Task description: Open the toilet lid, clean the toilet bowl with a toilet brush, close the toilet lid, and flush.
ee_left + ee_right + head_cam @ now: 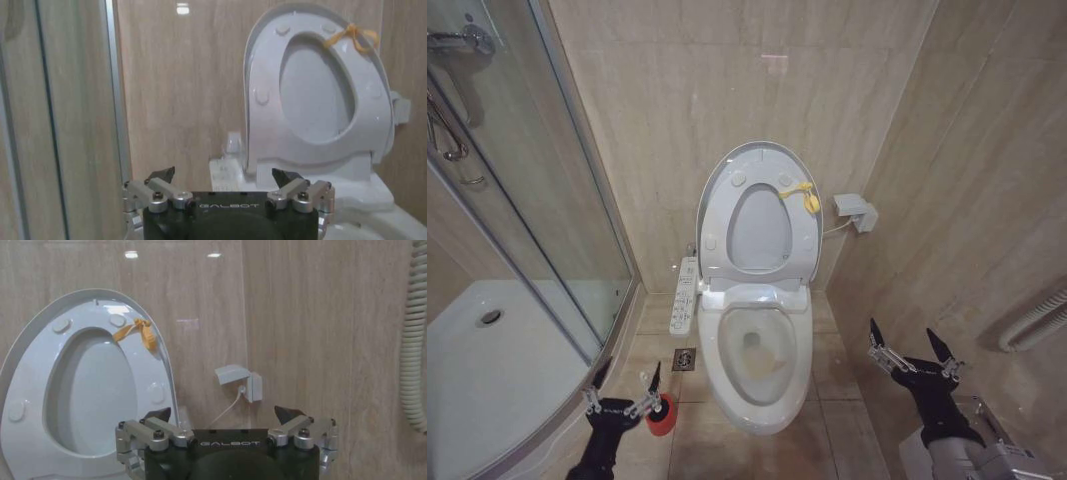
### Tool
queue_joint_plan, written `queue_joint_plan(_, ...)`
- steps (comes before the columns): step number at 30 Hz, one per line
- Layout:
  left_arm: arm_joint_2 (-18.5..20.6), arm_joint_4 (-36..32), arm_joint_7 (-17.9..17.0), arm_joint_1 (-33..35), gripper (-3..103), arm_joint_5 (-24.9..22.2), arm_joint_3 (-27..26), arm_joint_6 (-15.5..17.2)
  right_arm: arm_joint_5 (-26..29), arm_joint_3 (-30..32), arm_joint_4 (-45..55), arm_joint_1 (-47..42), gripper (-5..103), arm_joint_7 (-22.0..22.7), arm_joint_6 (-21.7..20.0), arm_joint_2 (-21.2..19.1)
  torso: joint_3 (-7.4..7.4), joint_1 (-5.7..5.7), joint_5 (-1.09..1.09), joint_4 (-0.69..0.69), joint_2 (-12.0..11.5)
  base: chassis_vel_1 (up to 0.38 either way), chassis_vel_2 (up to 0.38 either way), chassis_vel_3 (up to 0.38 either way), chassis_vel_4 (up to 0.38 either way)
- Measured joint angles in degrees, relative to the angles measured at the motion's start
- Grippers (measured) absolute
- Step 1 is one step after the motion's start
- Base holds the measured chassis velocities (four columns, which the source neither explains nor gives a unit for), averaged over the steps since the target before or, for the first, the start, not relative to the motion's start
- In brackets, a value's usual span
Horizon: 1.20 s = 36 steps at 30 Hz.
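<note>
Head view: the left gripper (626, 385) hangs low beside the shower enclosure (517, 250), fingers spread wide and empty, just above the red toilet brush holder (661, 418) on the floor. The right gripper (913, 347) hovers to the right of the toilet bowl (762, 350), likewise spread and holding nothing. The toilet lid (760, 160) stands upright against the tiled wall with the seat raised against it, a yellow tag (804, 195) at its edge. The white bowl holds some yellowish water. A button panel (685, 295) runs along the bowl's left side.
</note>
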Motion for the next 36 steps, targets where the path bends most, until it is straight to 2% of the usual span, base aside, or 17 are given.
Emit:
queue_joint_plan(6, 1.9, 4.1, 0.2, 0.3, 98, -3.0, -1.4, -3.4, 0.0, 0.0, 0.0, 0.0, 100, 0.0, 0.0, 0.0, 0.0, 0.0, -0.02, -0.01, 0.0, 0.0, 0.0, 0.0, 0.0)
queue_joint_plan(12, 2.2, 4.2, 1.4, 1.7, 96, -3.2, -1.5, -4.3, 0.0, 0.0, 0.0, 0.0, 100, 0.0, 0.0, 0.0, 0.0, 0.0, -0.01, -0.01, 0.0, 0.0, 0.0, 0.0, 0.0)
queue_joint_plan(17, 2.2, 9.3, 2.6, 2.1, 97, -3.2, -1.3, -7.5, 0.0, 0.0, 0.0, 0.0, 100, 0.0, 0.0, 0.0, 0.0, 0.0, 0.01, 0.0, 0.0, 0.0, 0.0, 0.0, 0.0)
queue_joint_plan(21, 2.2, 19.6, 3.5, -0.7, 97, -4.3, -2.5, -11.7, 0.0, 0.0, 0.0, 0.0, 100, 0.0, 0.0, 0.0, 0.0, 0.0, -0.02, 0.0, 0.0, 0.0, 0.0, 0.0, 0.0)
queue_joint_plan(22, 2.2, 19.6, 3.5, -0.7, 97, -4.3, -2.5, -11.7, 0.0, 0.0, 0.0, 0.0, 100, 0.0, 0.0, 0.0, 0.0, 0.0, -0.02, 0.0, 0.0, 0.0, 0.0, 0.0, 0.0)
queue_joint_plan(25, 2.9, 27.1, 6.1, -3.4, 98, -7.1, -3.1, -13.8, 0.0, 0.0, 0.0, 0.0, 100, 0.0, 0.0, 0.0, 0.0, 0.0, -0.01, 0.01, 0.0, 0.0, 0.0, 0.0, 0.0)
queue_joint_plan(26, 2.9, 27.1, 6.1, -3.4, 98, -7.1, -3.1, -13.8, 0.0, 0.0, 0.0, 0.0, 100, 0.0, 0.0, 0.0, 0.0, 0.0, -0.01, 0.01, 0.0, 0.0, 0.0, 0.0, 0.0)
queue_joint_plan(30, 4.0, 34.1, 10.4, -7.7, 99, -8.8, -3.2, -16.0, 0.0, 0.0, 0.0, 0.0, 100, 0.0, 0.0, 0.0, 0.0, 0.0, -0.02, -0.03, 0.0, 0.0, 0.0, 0.0, 0.0)
queue_joint_plan(31, 4.0, 34.1, 10.4, -7.7, 99, -8.8, -3.2, -16.0, 0.0, 0.0, 0.0, 0.0, 100, 0.0, 0.0, 0.0, 0.0, 0.0, -0.02, -0.03, 0.0, 0.0, 0.0, 0.0, 0.0)
queue_joint_plan(33, 5.0, 38.7, 12.3, -11.7, 99, -10.4, -2.7, -16.4, 0.0, 0.0, 0.0, 0.0, 100, 0.0, 0.0, 0.0, 0.0, 0.0, -0.01, 0.02, 0.0, 0.0, 0.0, 0.0, 0.0)
queue_joint_plan(34, 5.5, 40.3, 13.1, -13.3, 99, -11.1, -2.5, -16.4, 0.0, 0.0, 0.0, 0.0, 100, 0.0, 0.0, 0.0, 0.0, 0.0, -0.04, -0.05, 0.0, 0.0, 0.0, 0.0, 0.0)
queue_joint_plan(36, 6.2, 42.0, 13.7, -15.0, 99, -11.4, -2.3, -16.4, 0.0, 0.0, 0.0, 0.0, 100, 0.0, 0.0, 0.0, 0.0, 0.0, -0.02, -0.02, 0.0, 0.0, 0.0, 0.0, 0.0)
